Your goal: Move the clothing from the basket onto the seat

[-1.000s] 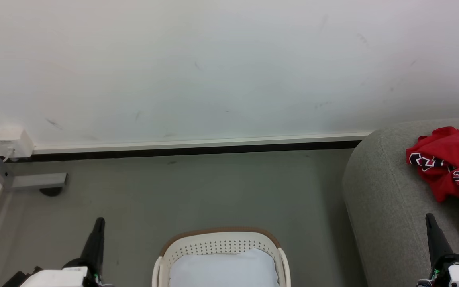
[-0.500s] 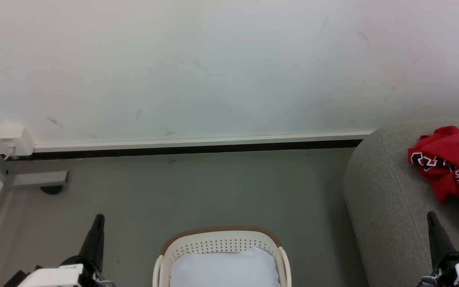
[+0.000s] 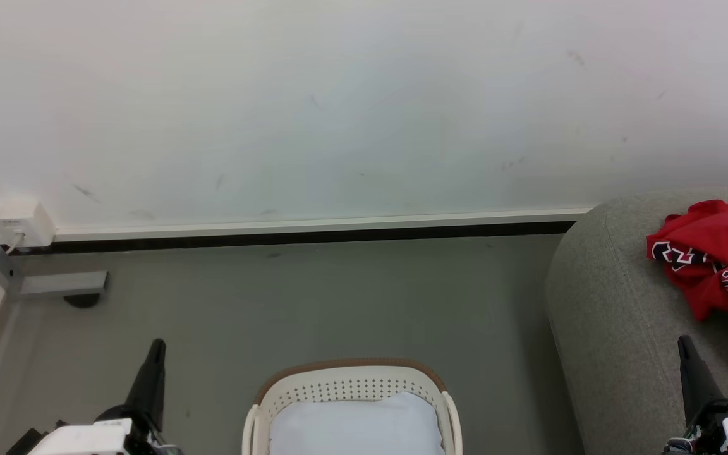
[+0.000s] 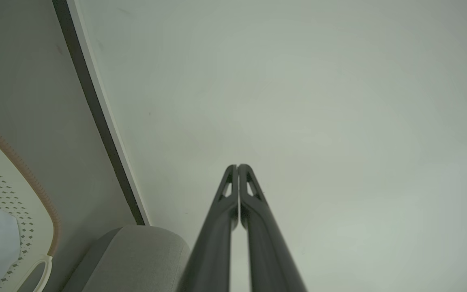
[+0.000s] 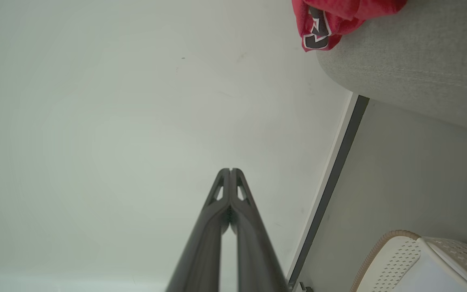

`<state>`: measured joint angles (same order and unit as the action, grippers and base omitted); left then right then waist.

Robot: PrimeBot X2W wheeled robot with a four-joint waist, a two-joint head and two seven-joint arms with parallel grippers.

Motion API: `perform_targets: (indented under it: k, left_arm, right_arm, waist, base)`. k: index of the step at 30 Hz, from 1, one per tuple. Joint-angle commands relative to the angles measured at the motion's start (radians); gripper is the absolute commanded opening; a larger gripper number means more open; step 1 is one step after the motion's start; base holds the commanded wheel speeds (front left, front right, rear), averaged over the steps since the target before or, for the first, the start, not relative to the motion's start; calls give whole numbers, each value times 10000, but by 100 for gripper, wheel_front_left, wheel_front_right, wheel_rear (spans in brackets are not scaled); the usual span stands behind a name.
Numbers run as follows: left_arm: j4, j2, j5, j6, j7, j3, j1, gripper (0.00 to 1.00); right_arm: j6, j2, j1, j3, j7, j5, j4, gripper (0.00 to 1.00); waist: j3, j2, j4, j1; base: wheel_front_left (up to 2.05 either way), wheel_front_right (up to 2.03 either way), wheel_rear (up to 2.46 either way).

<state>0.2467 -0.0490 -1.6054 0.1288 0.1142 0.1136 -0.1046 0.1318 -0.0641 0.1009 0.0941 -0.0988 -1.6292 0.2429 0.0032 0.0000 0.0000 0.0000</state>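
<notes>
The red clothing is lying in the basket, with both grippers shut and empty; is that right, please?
No: the head view shows the red clothing on the grey seat, not in the basket. The left gripper and right gripper are shut and empty.

Crumpled jersey-fabric clothing point(image 3: 718, 227): red, with black lettering and the number 23, both outlined in white. Rounded perforated plastic basket point(image 3: 351, 384): cream-white, rows of small holes, brown rim. Soft pad point(image 3: 354, 426) inside it: plain pale bluish white. Large upholstered woven-fabric seat point(image 3: 604, 309): uniform grey. Left jaws and right jaws: plain black. Smooth floor point(image 3: 313, 297): grey-green. Wall point(image 3: 339, 95) ahead of the jaws: off-white, faint dark scuffs. Skirting strip point(image 3: 313, 230): white over black.
</notes>
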Motion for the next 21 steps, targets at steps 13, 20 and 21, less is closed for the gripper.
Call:
perform_targets:
  k: [13, 20, 21]
  left_arm:
    - [-27, -18, -135, 35, 37, 23, -90, 0]
    - [-27, -18, -135, 35, 36, 22, -89, 0]
    - [-27, -18, -135, 35, 36, 22, -89, 0]
  right_arm:
    - [-21, 18, 118, 61, -55, 40, 21, 0]
    - [-21, 30, 121, 77, -44, 61, 21, 0]
    - [-21, 32, 121, 79, -47, 64, 21, 0]
  waist:
    - [-1, 0, 0, 0]
    - [-1, 0, 0, 0]
    - [-1, 0, 0, 0]
  base:
    - [0, 0, 0]
    - [0, 0, 0]
    - [0, 0, 0]
